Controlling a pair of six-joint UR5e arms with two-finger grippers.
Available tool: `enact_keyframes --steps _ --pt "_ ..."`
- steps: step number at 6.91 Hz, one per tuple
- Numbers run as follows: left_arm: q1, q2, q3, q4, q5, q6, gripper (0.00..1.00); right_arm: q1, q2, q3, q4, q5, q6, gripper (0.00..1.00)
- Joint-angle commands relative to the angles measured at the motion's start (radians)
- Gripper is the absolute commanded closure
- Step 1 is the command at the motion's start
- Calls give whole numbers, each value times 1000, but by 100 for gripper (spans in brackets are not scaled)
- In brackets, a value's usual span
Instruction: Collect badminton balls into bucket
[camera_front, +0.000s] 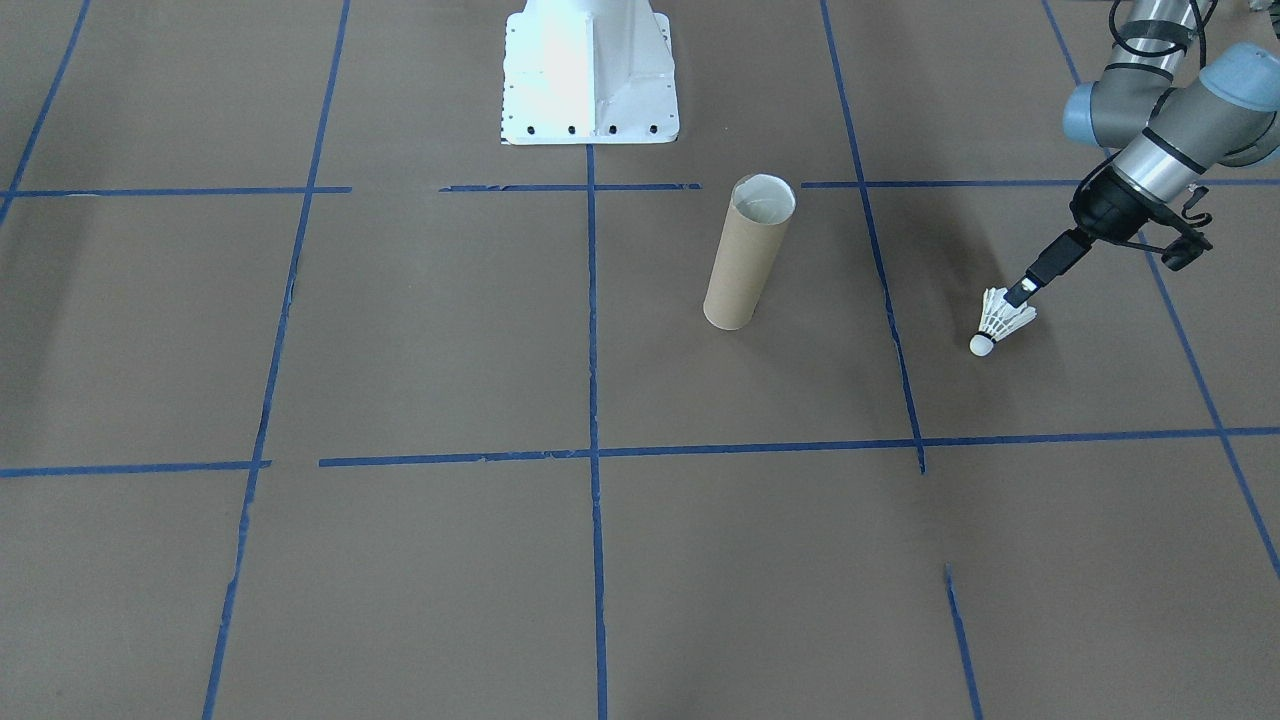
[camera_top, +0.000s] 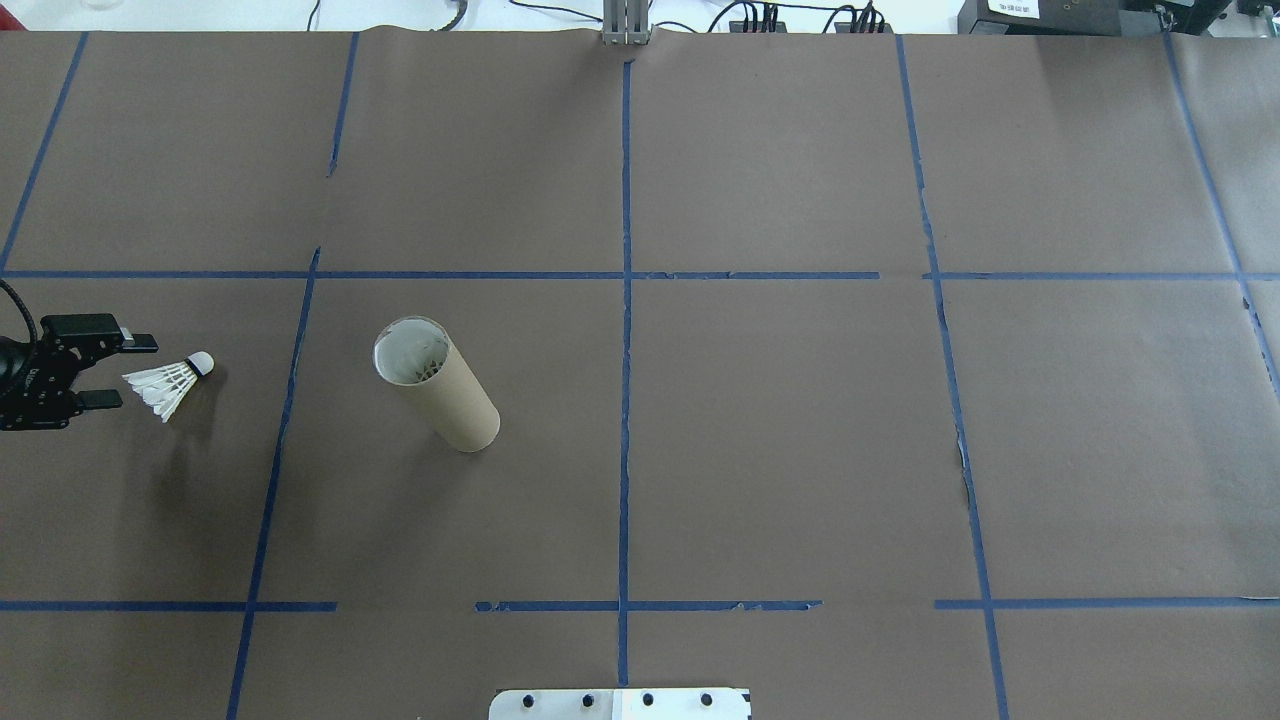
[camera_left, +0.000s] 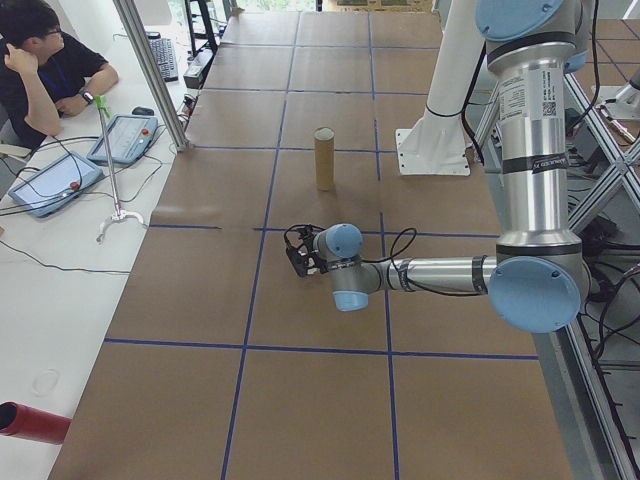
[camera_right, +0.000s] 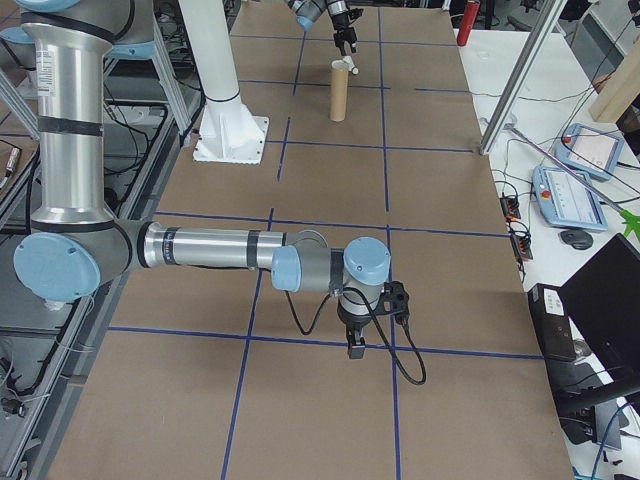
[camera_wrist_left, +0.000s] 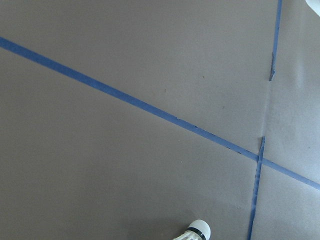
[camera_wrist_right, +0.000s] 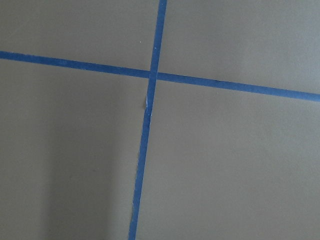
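The shuttlecock (camera_wrist_left: 196, 231) pokes cork-first into my left wrist view's lower edge, its feather skirt just beyond my open left fingers (camera_top: 137, 345) at the overhead view's far left, so I should grip it, then centre it cork-down over the upright cardboard tube (camera_top: 440, 390), left of centre on the counter (camera_top: 800, 450); whether my right fingers (camera_right: 353, 345) are apart or together, I cannot tell.

Left arm (camera_left: 530, 150): silver tube links, pale blue joint caps, black bands, a QR label in the upper right of the frame; black cable along forearm. Left gripper (camera_top: 105, 372): black, two fingers. Right arm (camera_right: 200, 246): matching silver and blue. Base (camera_front: 590, 75): white, bolted.
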Motion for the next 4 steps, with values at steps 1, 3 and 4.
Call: enact_keyframes --steps 1,3,4 --pt "7 -6 7 8 3 -82 74 0 0 0 0 0 0 0" --pt "7 -9 7 8 1 -83 100 0 0 0 0 0 -1 0" --pt "5 -2 -2 10 -5 -80 100 0 0 0 0 0 0 0"
